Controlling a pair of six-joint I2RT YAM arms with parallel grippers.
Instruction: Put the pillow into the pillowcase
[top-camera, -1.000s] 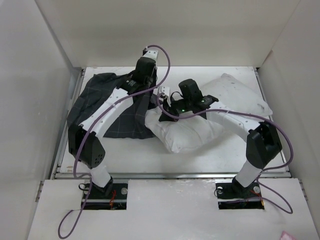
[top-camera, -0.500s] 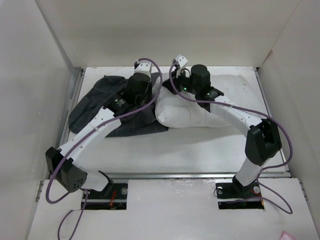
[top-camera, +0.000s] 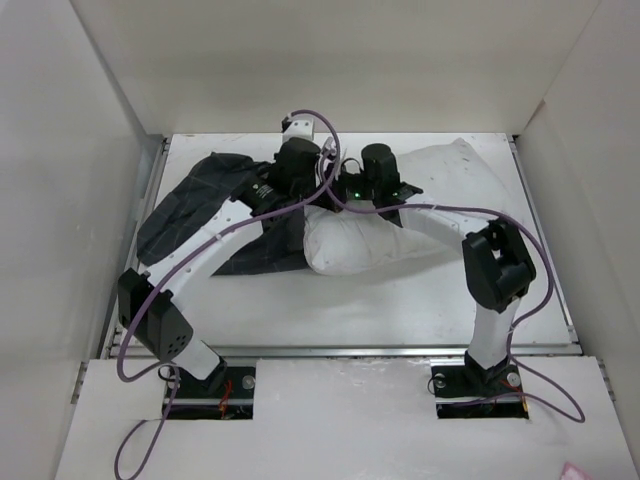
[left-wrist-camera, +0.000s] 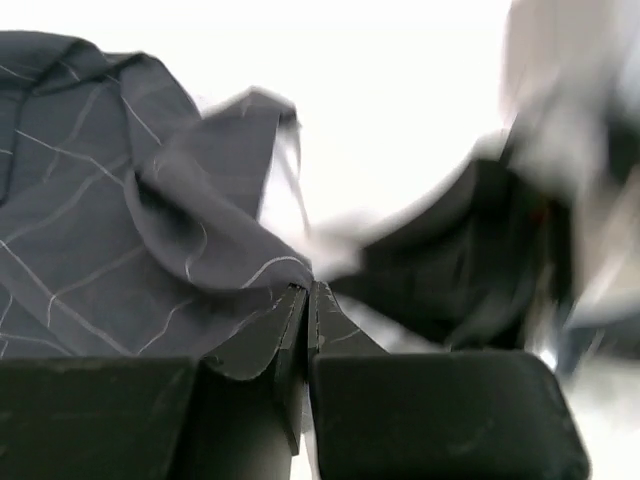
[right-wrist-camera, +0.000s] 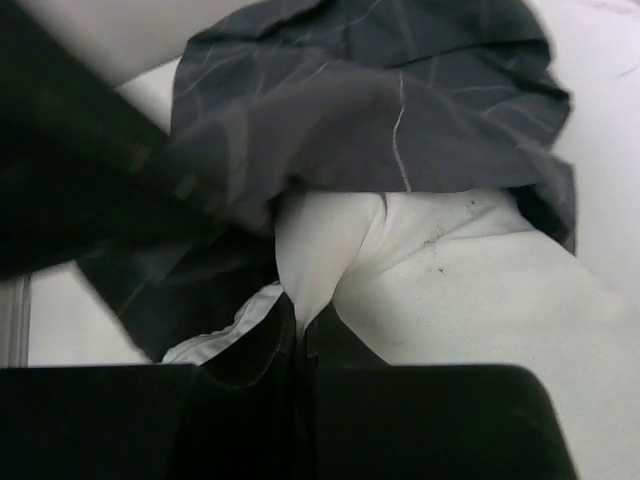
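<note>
In the left wrist view, the left gripper (left-wrist-camera: 308, 290) has its jaws pressed together on a fold of the pillowcase (left-wrist-camera: 110, 250), and the grey checked cloth rises from the tips in loose wrinkles. The right half of this view is a blur of dark and pale shapes that we cannot name

In the right wrist view, the right gripper (right-wrist-camera: 300, 320) is closed on a narrow pinch of the pillow (right-wrist-camera: 470, 300). The pillowcase hangs just above and laps over the pillow's end. We cannot find an open mouth in the cloth here, and we cannot tell whether the pillow's end is inside the case or only under it

From above, the pillow (top-camera: 365, 245) lies on the right half of the table (top-camera: 400, 300), one end at the middle and the other reaching toward the back right corner. The pillowcase (top-camera: 190, 200) spreads from the back left area to the middle, where it touches the pillow. Both wrists crowd together there and hide their own fingertips

We judge the main risks to be these: either small pinch may slip as the cloth is pulled, the pillow may bunch against a closed mouth, and the two arms, so near each other, may collide or snag the purple cables (top-camera: 440, 210)
</note>
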